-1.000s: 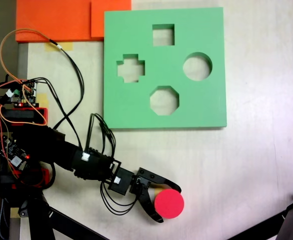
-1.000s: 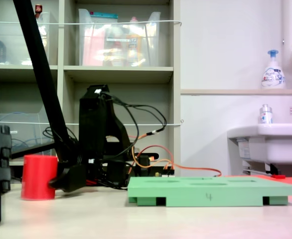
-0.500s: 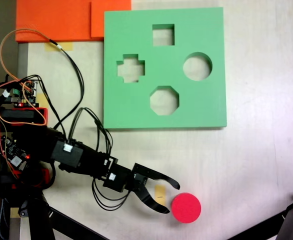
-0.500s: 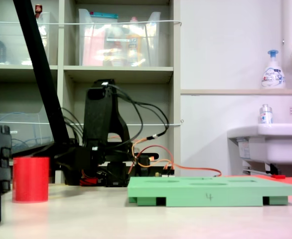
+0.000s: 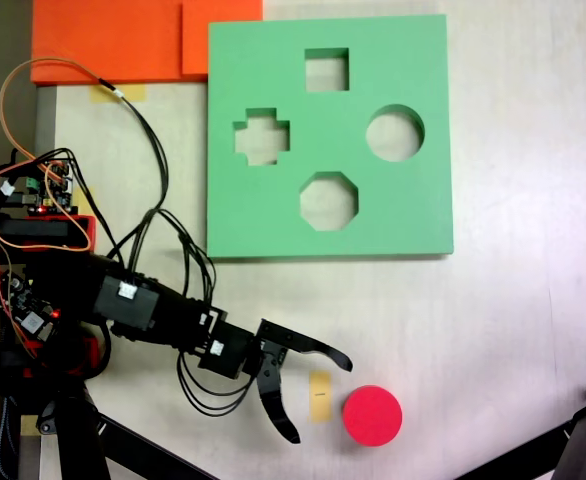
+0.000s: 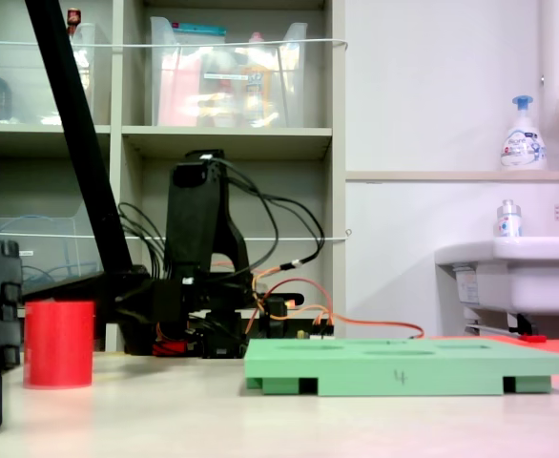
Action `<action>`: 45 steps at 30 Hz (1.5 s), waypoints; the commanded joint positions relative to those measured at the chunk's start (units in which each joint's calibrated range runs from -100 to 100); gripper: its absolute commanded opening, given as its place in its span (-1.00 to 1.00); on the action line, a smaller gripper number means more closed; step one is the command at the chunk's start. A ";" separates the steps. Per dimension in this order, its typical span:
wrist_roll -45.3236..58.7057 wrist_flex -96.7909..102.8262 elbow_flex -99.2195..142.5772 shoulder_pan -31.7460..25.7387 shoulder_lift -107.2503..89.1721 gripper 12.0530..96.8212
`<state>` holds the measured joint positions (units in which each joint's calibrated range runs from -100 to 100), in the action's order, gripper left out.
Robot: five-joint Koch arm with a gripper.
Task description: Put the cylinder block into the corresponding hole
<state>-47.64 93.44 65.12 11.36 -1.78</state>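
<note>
Green foam board [image 5: 273, 215] with the round hole [image 5: 394, 133] lies well beyond the jaws, gripper [image 5: 320, 398] spread wide and empty, red cylinder block [image 5: 372, 415] upright on the table just ahead; approach step, next: advance and clamp it.

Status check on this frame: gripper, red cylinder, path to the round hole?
Gripper open, empty. Cylinder upright on table beside it, apart. Round hole in green board empty, nothing in the way.
</note>
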 commanded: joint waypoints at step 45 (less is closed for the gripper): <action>-4.30 3.00 -47.07 3.03 36.00 0.51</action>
<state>-51.79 93.44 21.41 14.38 34.20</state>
